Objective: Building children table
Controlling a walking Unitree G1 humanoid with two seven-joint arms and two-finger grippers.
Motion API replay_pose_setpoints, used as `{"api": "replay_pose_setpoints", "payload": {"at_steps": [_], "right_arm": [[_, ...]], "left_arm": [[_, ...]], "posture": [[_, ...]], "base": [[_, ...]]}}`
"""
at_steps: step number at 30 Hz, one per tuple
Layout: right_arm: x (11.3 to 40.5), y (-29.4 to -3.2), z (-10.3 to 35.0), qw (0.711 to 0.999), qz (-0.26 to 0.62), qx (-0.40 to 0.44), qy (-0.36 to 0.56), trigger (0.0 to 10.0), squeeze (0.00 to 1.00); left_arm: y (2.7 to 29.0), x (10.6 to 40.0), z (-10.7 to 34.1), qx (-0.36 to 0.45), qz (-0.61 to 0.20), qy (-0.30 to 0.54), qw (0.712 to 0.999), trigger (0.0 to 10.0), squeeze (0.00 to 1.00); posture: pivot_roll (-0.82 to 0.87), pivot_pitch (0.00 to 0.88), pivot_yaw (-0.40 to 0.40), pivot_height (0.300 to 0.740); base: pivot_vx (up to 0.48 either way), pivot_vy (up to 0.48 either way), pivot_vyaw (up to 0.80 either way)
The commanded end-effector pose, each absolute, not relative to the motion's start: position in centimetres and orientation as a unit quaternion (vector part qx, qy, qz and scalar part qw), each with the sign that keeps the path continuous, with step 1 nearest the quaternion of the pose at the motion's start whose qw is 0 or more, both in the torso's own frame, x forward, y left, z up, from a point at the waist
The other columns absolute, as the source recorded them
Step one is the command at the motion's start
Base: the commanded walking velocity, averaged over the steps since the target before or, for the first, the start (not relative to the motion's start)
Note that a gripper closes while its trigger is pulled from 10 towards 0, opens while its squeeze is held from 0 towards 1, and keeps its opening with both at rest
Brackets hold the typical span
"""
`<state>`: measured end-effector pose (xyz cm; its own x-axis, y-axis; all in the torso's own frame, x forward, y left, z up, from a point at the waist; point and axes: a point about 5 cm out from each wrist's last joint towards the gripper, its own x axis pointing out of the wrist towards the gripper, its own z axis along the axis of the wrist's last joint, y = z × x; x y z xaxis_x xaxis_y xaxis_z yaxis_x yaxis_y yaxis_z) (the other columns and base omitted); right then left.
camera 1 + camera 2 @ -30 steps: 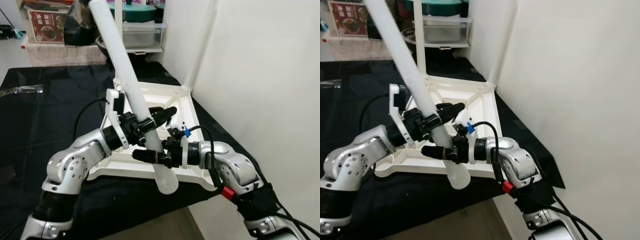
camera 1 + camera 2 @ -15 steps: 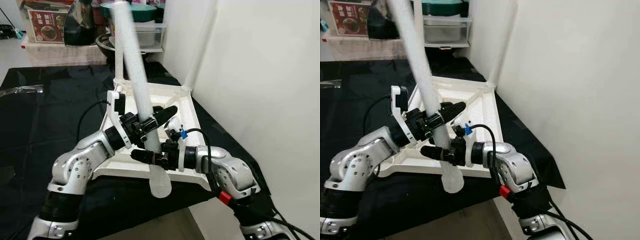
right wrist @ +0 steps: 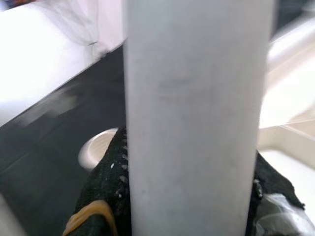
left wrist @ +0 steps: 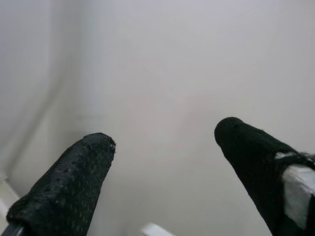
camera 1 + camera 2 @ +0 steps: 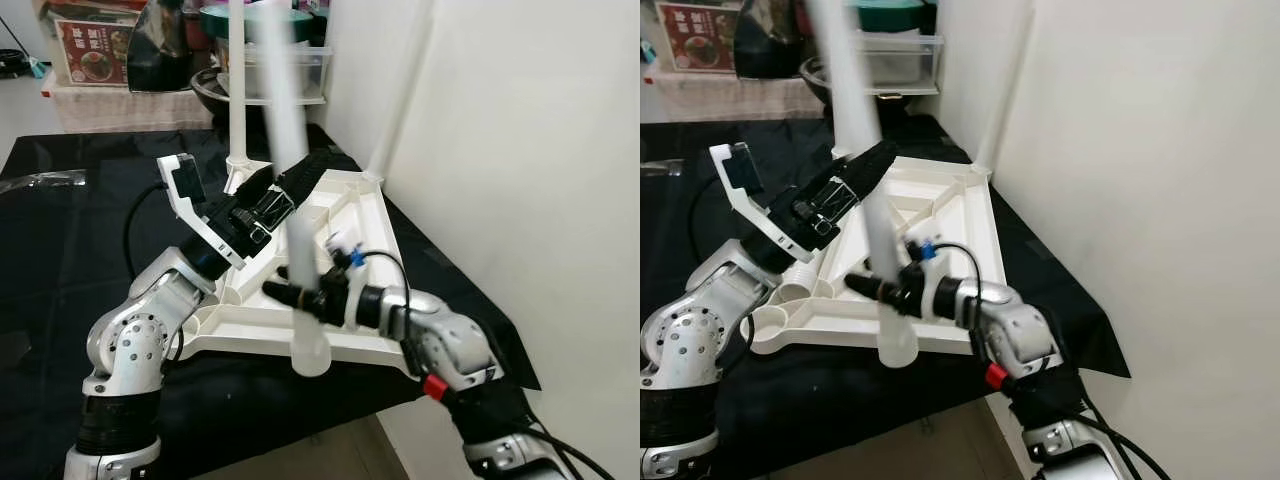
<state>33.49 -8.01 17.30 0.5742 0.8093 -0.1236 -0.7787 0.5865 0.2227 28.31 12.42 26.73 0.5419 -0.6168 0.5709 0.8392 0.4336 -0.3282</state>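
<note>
Here: upturned white tabletop [image 5: 300, 325] on black cloth [image 5: 80, 230], 2 legs already upright at far corners. Loose white leg [image 5: 290, 200] near-vertical over near edge, clamped low by right gripper [image 5: 300, 297]. Left gripper [image 5: 290, 180] just behind leg, fingers apart, holding nothing.

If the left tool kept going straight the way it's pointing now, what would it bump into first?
Probably the white wall. The left tool is open, angled up and rightward past the table leg; its wrist view shows pale wall between its fingers. Depth is uncertain.
</note>
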Motion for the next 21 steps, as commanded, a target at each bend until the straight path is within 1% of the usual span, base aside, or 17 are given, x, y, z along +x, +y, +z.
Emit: {"api": "replay_pose_setpoints", "payload": {"at_steps": [1, 3, 4, 6, 7, 8, 9, 12, 13, 14, 15, 16, 18, 19, 21], "right_arm": [[36.5, -12.6, 20.0, 0.951, 0.303, 0.050, 0.026, 0.0, 0.00], [36.5, -12.6, 20.0, 0.951, 0.303, 0.050, 0.026, 0.0, 0.00], [37.2, -14.3, 21.2, 0.964, 0.259, 0.053, -0.003, 0.0, 0.00], [37.2, -14.3, 21.2, 0.964, 0.259, 0.053, -0.003, 0.0, 0.00], [37.6, -15.8, 22.4, 0.972, 0.227, 0.058, -0.030, 0.0, 0.00], [37.6, -15.8, 22.4, 0.972, 0.227, 0.058, -0.030, 0.0, 0.00], [37.7, -16.8, 23.2, 0.974, 0.214, 0.065, -0.043, 0.0, 0.00], [37.6, -17.2, 23.5, 0.972, 0.216, 0.085, -0.044, 0.0, 0.00], [37.3, -17.1, 23.5, 0.967, 0.231, 0.104, -0.037, 0.0, 0.00], [37.3, -17.1, 23.5, 0.967, 0.231, 0.104, -0.037, 0.0, 0.00], [37.1, -16.8, 23.4, 0.962, 0.247, 0.114, -0.032, 0.0, 0.00], [36.9, -16.7, 23.3, 0.960, 0.252, 0.115, -0.034, 0.0, 0.00], [37.0, -16.8, 23.2, 0.962, 0.247, 0.109, -0.039, 0.0, 0.00], [37.6, -18.0, 23.1, 0.977, 0.194, 0.070, -0.058, 0.0, 0.00], [37.6, -18.0, 23.1, 0.977, 0.194, 0.070, -0.058, 0.0, 0.00]], "left_arm": [[12.6, 28.0, 25.8, -0.284, -0.420, -0.175, 0.844, 10.0, 1.00], [12.6, 28.0, 25.8, -0.284, -0.420, -0.175, 0.844, 10.0, 1.00], [13.5, 28.0, 25.2, -0.281, -0.388, -0.175, 0.861, 10.0, 1.00], [13.5, 28.0, 25.2, -0.281, -0.388, -0.175, 0.861, 10.0, 1.00], [14.2, 27.8, 24.6, -0.282, -0.364, -0.172, 0.871, 10.0, 1.00], [14.2, 27.8, 24.6, -0.282, -0.364, -0.172, 0.871, 10.0, 1.00], [14.7, 27.3, 23.9, -0.287, -0.348, -0.163, 0.877, 10.0, 1.00], [14.8, 26.7, 23.1, -0.288, -0.341, -0.149, 0.882, 10.0, 1.00], [14.8, 26.2, 22.4, -0.291, -0.334, -0.135, 0.886, 10.0, 0.82], [14.8, 26.2, 22.4, -0.291, -0.334, -0.135, 0.886, 10.0, 0.82], [14.7, 26.0, 21.9, -0.290, -0.329, -0.123, 0.890, 10.0, 0.67], [14.7, 25.9, 21.5, -0.285, -0.324, -0.114, 0.895, 10.0, 0.59], [14.8, 25.9, 21.3, -0.279, -0.320, -0.109, 0.899, 10.0, 0.59], [15.0, 26.2, 20.9, -0.265, -0.305, -0.099, 0.909, 10.0, 0.09], [15.0, 26.2, 20.9, -0.265, -0.305, -0.099, 0.909, 10.0, 0.09]], "posture": [[0.05, 0.000, -0.116, 0.740], [0.05, 0.000, -0.116, 0.740], [0.05, 0.000, -0.116, 0.740], [0.05, 0.000, -0.116, 0.740], [0.05, 0.000, -0.120, 0.740], [0.05, 0.000, -0.120, 0.740], [0.06, 0.000, -0.122, 0.740], [0.06, 0.000, -0.122, 0.740], [0.06, 0.000, -0.122, 0.740], [0.06, 0.000, -0.122, 0.740], [0.06, 0.000, -0.122, 0.740], [0.06, 0.000, -0.122, 0.740], [0.06, 0.000, -0.121, 0.740], [0.06, 0.000, -0.118, 0.740], [0.06, 0.000, -0.118, 0.740]], "base": [[0.000, 0.000, 0.00], [0.000, 0.000, 0.00], [0.000, 0.000, 0.00], [0.000, 0.000, 0.00], [0.000, 0.000, 0.00], [0.000, 0.000, 0.00], [0.000, 0.000, 0.00], [0.000, 0.000, 0.00], [0.000, 0.000, 0.00], [0.000, 0.000, 0.00], [0.000, 0.000, 0.00], [0.000, 0.000, 0.00], [0.000, 0.000, 0.00], [0.000, 0.000, 0.00], [0.000, 0.000, 0.00]]}}
